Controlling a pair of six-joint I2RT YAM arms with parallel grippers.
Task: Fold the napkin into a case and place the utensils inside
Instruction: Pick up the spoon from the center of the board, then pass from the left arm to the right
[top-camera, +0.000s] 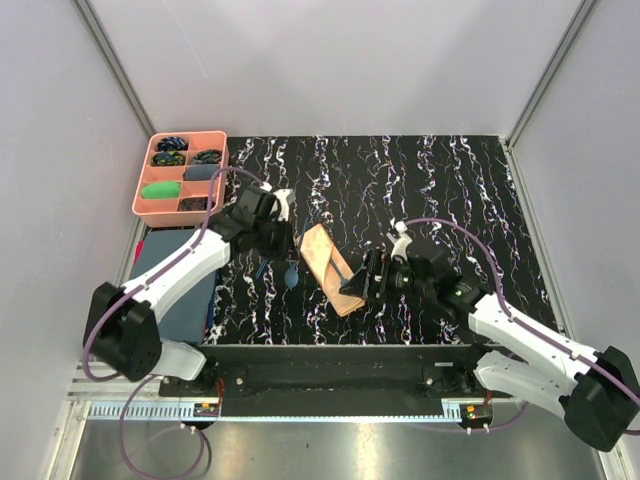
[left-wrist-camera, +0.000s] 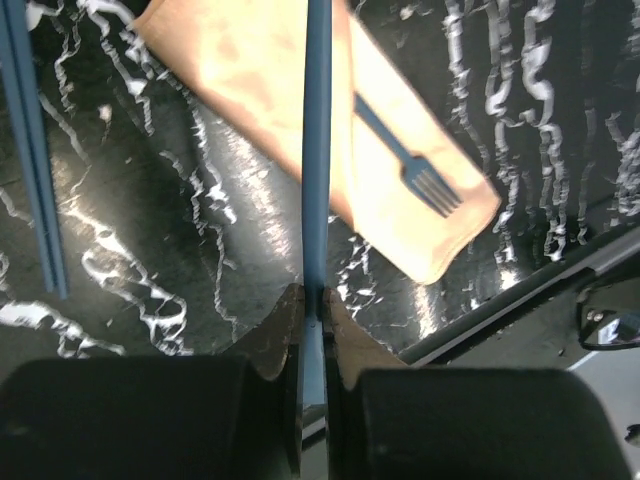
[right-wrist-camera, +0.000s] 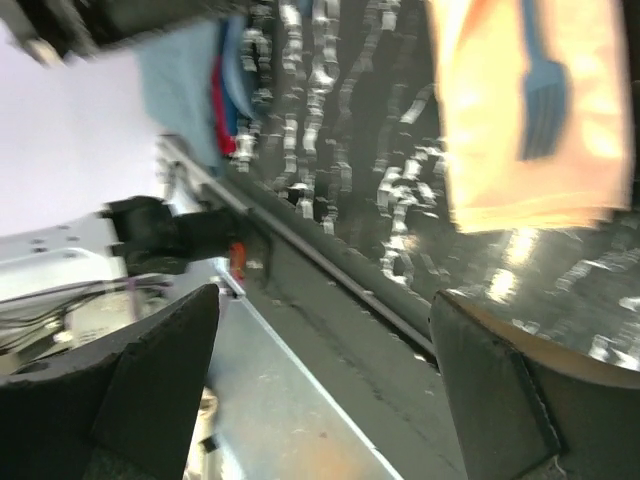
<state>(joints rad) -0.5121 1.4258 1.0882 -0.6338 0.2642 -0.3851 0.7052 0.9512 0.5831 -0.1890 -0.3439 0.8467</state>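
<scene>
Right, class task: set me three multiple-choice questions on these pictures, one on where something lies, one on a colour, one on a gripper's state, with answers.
1. Where does the fork lie?
A. in a cup
B. on the folded napkin
C. on the floor

2. What colour is the folded napkin?
A. green
B. white
C. peach-orange

3. How is the left gripper?
A. shut on a blue utensil
B. wide open
C. shut on the folded napkin

Answers:
1 B, its tines and handle show against the fabric.
2 C, the cloth looks peach-orange in every view.
3 A, its fingers pinch the slim blue handle.
</scene>
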